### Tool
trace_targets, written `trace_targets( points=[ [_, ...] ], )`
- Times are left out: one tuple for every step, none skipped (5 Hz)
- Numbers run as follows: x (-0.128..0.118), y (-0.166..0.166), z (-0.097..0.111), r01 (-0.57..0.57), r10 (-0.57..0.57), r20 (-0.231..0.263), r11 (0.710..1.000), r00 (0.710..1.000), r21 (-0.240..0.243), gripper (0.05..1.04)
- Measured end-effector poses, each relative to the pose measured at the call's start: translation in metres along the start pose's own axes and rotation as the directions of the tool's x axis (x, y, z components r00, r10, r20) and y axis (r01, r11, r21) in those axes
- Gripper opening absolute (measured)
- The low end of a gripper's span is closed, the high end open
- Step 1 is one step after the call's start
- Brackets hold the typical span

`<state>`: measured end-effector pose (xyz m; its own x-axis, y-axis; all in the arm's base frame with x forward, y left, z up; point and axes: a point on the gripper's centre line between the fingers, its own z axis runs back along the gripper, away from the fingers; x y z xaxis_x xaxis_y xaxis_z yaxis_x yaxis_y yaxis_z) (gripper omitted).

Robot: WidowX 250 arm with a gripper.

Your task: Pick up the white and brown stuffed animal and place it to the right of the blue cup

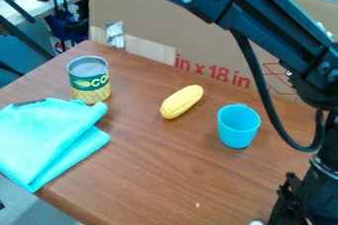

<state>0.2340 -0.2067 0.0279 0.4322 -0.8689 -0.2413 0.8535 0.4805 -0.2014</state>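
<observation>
Blue, smooth and slightly tapered, the cup (238,132) stands mouth-up on the tabletop (165,169). At its five o'clock is the hand (294,204), whether open or closed I cannot tell; at ten, yellow corn (182,101), then a metal-topped can (90,83); at nine, turquoise cloth (46,135).

The small, light-blue, smooth plastic-looking cup (238,132) stood upright on the brown wood-grain tabletop (165,169), right of the yellow toy corn cob (182,101) and well apart from it. Its round mouth faced up, showing a plain blue inside, and its wall narrowed toward the base. A small piece of the same blue stuck out at the far side of the rim. A rounded white object (256,223) lay at the view's bottom edge, partly cut off.
</observation>
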Motion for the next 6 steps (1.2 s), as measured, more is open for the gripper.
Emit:
trace_targets(
  points=[
    [-0.018,-0.006,0.003,-0.034,0.035,-0.033,0.999,0.999,0.021,0.53],
    [-0.048,-0.019,0.013,-0.101,0.102,-0.017,0.994,0.995,0.03,0.53],
    [-0.064,-0.014,0.025,-0.149,0.148,0.023,0.986,0.989,0.081,0.53],
    [-0.057,0.003,0.031,-0.138,0.123,0.103,0.978,0.987,0.157,0.53],
    [-0.047,0.021,0.039,-0.139,0.123,0.096,0.973,0.988,0.185,0.53],
    [-0.033,0.047,0.045,-0.154,0.126,0.129,0.959,0.984,0.236,0.53]
  ],
)
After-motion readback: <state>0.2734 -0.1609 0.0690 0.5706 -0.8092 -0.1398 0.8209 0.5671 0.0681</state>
